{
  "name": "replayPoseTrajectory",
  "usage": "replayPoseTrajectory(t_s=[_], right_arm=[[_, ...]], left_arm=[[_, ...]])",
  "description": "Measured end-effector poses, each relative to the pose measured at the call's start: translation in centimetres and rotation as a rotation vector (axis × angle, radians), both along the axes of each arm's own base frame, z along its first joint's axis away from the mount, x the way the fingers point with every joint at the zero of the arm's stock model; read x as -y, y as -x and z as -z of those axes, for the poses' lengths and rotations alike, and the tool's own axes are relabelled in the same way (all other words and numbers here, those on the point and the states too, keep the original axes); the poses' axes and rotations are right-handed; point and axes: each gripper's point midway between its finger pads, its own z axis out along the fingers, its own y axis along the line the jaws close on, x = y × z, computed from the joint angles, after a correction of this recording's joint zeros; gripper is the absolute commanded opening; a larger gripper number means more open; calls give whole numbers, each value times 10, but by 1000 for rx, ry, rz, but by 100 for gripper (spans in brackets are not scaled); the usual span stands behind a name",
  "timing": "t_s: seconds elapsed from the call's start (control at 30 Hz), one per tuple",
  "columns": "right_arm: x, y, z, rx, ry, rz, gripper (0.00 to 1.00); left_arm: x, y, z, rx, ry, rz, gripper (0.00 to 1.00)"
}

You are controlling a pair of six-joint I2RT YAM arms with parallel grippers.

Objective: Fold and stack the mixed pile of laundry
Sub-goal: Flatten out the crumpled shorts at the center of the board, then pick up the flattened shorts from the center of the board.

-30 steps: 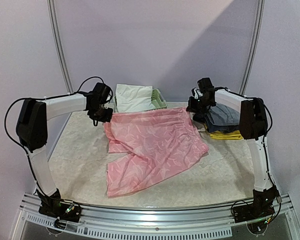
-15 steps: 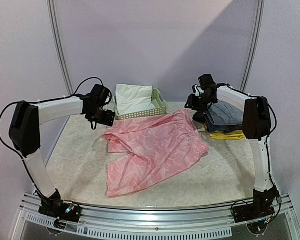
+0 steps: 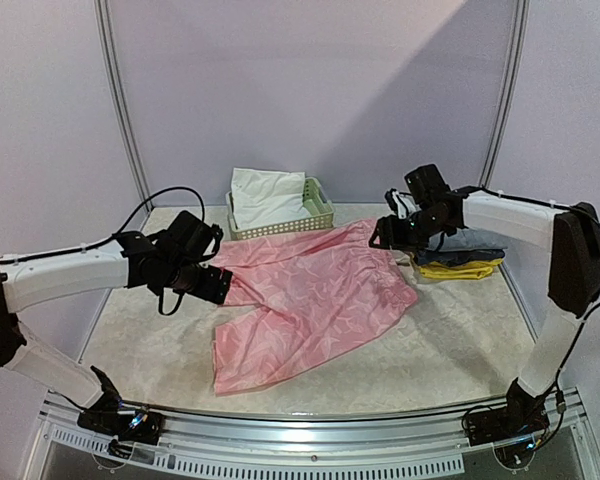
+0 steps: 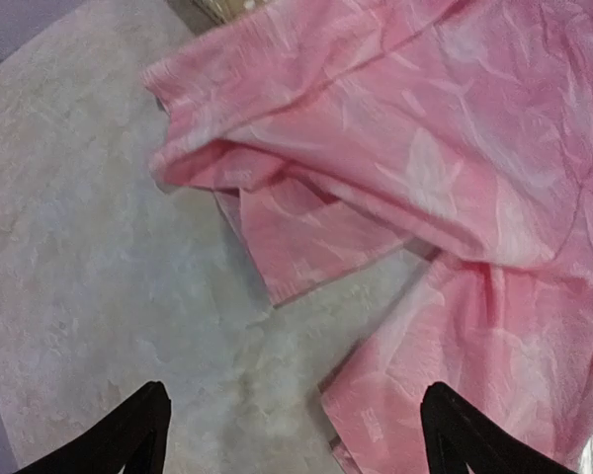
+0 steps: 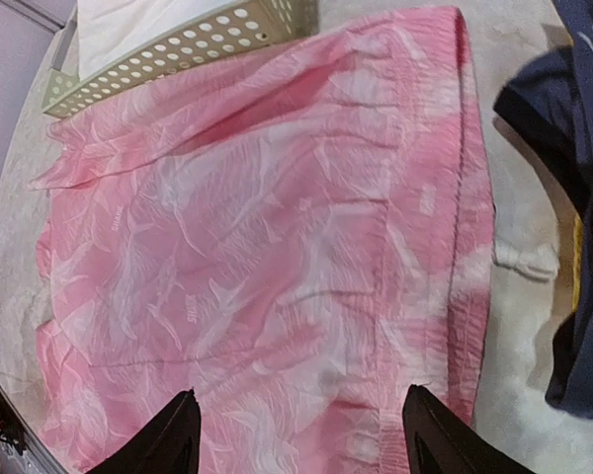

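Top external view shows the thin pink piece [image 3: 310,300] lying spread on the table [image 3: 150,350], its gathered waistband along the right edge and its legs pointing to the left. Compared with a second earlier, it is no longer stretched taut between the two arms. The left gripper [image 3: 212,284] is now released and sits nearer, just beside the cloth's left edge. The right gripper [image 3: 385,236] is also released, and hovers over the far waistband corner beside the folded dark blue and yellow clothes [image 3: 458,262]. Each wrist view confirms this, with dark fingertips standing wide apart and nothing between them, only cloth and table below. With the cloth down, the basket's lattice front is uncovered again, and the larger white piece [image 3: 265,195] sits inside it untouched. I judge the spreading step finished and the folding itself not yet begun. The left wrist view shows a rumpled tuck where the left side doubles under itself, so that edge probably wants smoothing before any fold. Otherwise the crease may get pressed in and the stack may sit unevenly
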Motion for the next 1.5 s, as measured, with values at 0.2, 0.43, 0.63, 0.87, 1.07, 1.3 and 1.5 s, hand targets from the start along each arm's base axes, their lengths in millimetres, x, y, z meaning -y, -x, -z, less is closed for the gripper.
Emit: replayPoseTrajectory(t_s=[0.2,0.43,0.63,0.87,1.07,1.3,1.5], right_arm=[[34,57,19,-41,16,52,96],[53,95,22,-36,-22,102,99],[60,109,44,-76,-22,126,99],[60,109,65,-109,-7,134,88],[64,103,92,-146,40,161,78],[71,94,116,-183,54,198,60],[71,86,116,-166,35,198,38]], left_arm=[[11,60,29,-92,25,65,82],[16,128,72,-263,69,152,79],[27,169,90,-370,111,240,79],[33,191,105,-424,113,292,76],[36,199,114,-441,103,315,73],[39,197,115,-429,105,310,65],[43,190,117,-410,82,297,31]])
